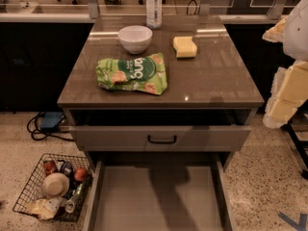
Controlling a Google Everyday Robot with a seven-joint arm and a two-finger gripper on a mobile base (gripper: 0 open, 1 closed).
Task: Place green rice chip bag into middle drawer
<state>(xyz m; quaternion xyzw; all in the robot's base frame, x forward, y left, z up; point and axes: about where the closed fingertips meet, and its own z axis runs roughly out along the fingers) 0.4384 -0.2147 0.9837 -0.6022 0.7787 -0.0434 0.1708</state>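
The green rice chip bag [133, 73] lies flat on the brown counter top [216, 81], left of centre and near the front edge. The middle drawer [159, 196] is pulled out wide below, and its pale floor is bare. Above it is a drawer with a grey front panel and a black handle [162, 139], pulled out slightly. My arm stands at the right edge of the view. My gripper [275, 31] is beside the counter's right edge, well apart from the bag and holding nothing that I can see.
A white bowl [135, 38], a yellow sponge [185, 46] and a plastic bottle [154, 6] stand behind the bag. A wire basket [54, 186] of items sits on the floor to the left of the drawer. Cables lie by the left cabinet.
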